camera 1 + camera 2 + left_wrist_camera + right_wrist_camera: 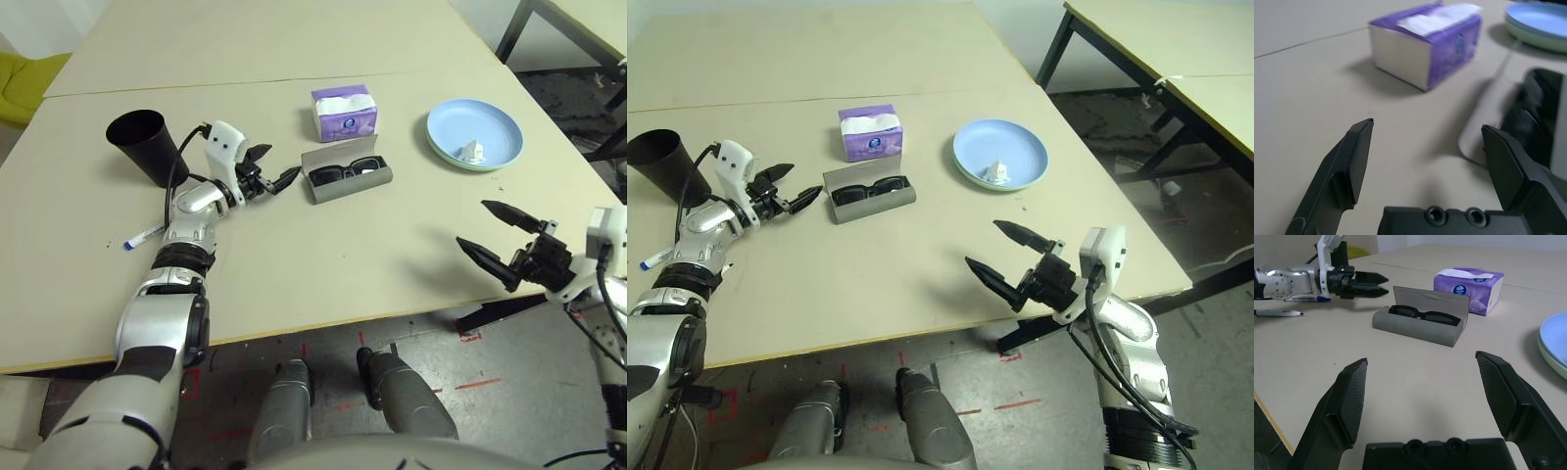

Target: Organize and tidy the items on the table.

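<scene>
The grey oblong glasses case [348,176] lies open near the middle of the light beige tabletop [294,255], its lid standing up along the far side and the black sunglasses [349,169] resting inside the tray. The left claw [275,173] hovers just left of the case with its two black fingers spread and nothing between them; the right claw [1011,253] hangs over the near right edge of the tabletop, also wide open and empty. The case looks like a stiff, light shell with a smooth skin, so it would likely slide if nudged rather than held; pressing the raised lid down onto the tray seems the sensible hold, keeping clear of the fragile lenses. Behind the case stands the soft purple tissue pack [344,112], which would give under a squeeze. To the right, the stacked blue and green round plates [474,135] carry a small crumpled white paper wad [473,151].
</scene>
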### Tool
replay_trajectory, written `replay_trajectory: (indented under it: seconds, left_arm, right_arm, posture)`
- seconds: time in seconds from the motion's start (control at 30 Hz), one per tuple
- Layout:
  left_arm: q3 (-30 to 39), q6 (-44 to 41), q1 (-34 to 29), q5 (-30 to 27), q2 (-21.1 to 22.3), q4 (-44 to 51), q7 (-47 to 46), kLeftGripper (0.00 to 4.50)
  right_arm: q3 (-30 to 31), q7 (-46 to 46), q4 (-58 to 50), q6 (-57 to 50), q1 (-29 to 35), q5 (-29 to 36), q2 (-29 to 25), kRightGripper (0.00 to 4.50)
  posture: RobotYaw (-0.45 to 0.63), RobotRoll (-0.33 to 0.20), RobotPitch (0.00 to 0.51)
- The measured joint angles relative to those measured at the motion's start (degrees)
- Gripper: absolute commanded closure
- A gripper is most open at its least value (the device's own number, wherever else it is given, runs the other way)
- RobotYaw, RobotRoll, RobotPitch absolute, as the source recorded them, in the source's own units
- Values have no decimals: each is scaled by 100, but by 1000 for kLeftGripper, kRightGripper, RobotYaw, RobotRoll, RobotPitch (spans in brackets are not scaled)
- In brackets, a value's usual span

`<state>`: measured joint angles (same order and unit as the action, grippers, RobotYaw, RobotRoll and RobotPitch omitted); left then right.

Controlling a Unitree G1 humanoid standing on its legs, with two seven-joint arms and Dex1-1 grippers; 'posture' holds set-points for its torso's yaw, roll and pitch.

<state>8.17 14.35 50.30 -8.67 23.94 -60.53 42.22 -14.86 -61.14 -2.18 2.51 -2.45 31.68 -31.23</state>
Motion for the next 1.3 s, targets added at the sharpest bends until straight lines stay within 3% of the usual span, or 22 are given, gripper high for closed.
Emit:
replay_trajectory:
  seconds: [0.57, 1.3]
  left_arm:
    - [-86, -127, 532, 234, -288, -511, -690, 0]
    - [-538, 218, 64, 485, -197, -64, 450, 0]
  right_arm:
    - [-1, 179, -391, -122, 158, 5, -70, 25]
    - [2, 388, -583, -302, -21, 33, -125, 25]
  posture:
    - [-274, 0, 174]
    - [-254, 0, 168]
